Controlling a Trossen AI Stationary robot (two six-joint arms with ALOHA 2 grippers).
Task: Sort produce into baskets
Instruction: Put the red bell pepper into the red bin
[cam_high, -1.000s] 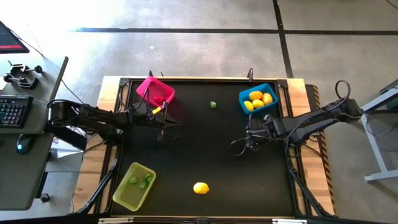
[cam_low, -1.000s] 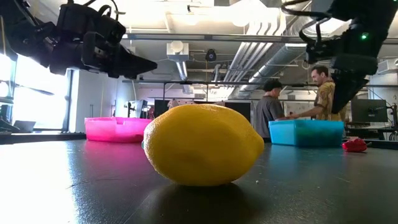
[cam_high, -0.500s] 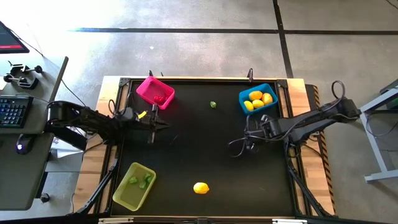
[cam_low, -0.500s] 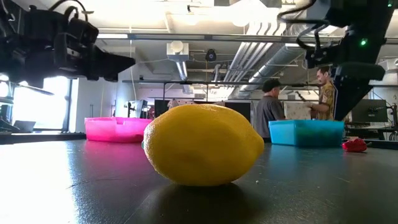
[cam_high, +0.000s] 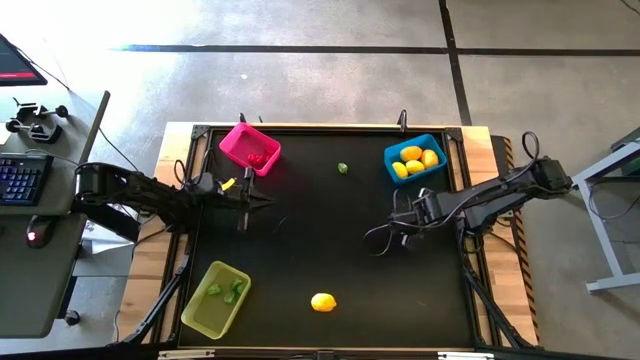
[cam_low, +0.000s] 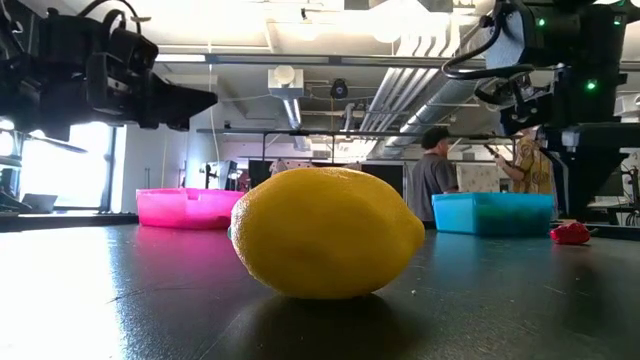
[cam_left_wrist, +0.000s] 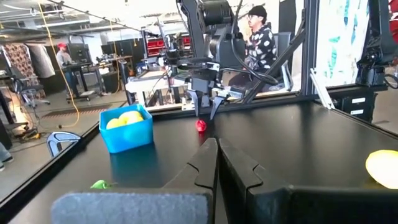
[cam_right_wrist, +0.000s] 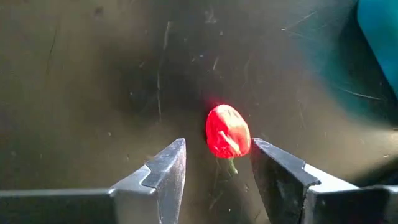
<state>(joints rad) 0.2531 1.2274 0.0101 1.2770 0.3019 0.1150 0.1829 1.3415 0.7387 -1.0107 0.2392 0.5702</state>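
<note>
While poised over the black table (cam_high: 330, 250), spread wide: right gripper (cam_right_wrist: 214, 163), one dark finger (cam_right_wrist: 160, 177) on each side of a small red piece (cam_right_wrist: 227, 130) lying on the tabletop, neither finger seen touching it, red piece apart from both. Just beside the blue basket (cam_high: 414, 161), on its near side, seen from above; same red piece also seen low on the table at the far right of the low view (cam_low: 571, 233) and beneath the distant gripper in the left wrist view (cam_left_wrist: 200, 125). Filled with several yellow lemons (cam_high: 412, 158), that blue basket, against the table's far edge.

Pressed together with nothing between them: left gripper (cam_left_wrist: 216, 152), hovering above the table just beside the pink basket (cam_high: 249, 147), on its near side. Holding a red piece (cam_high: 256, 158) inside, that pink basket.

Well apart from the blue basket, at the near left corner of the table: yellow-green basket (cam_high: 215, 299) with green pieces (cam_high: 225, 291) inside. Near the front edge, well apart from the blue basket: one loose lemon (cam_high: 322, 302), filling the low view. Between the pink and blue baskets, near the far edge: one small green piece (cam_high: 343, 168).

Beyond the table, in the room: two people (cam_low: 435, 172) standing.
</note>
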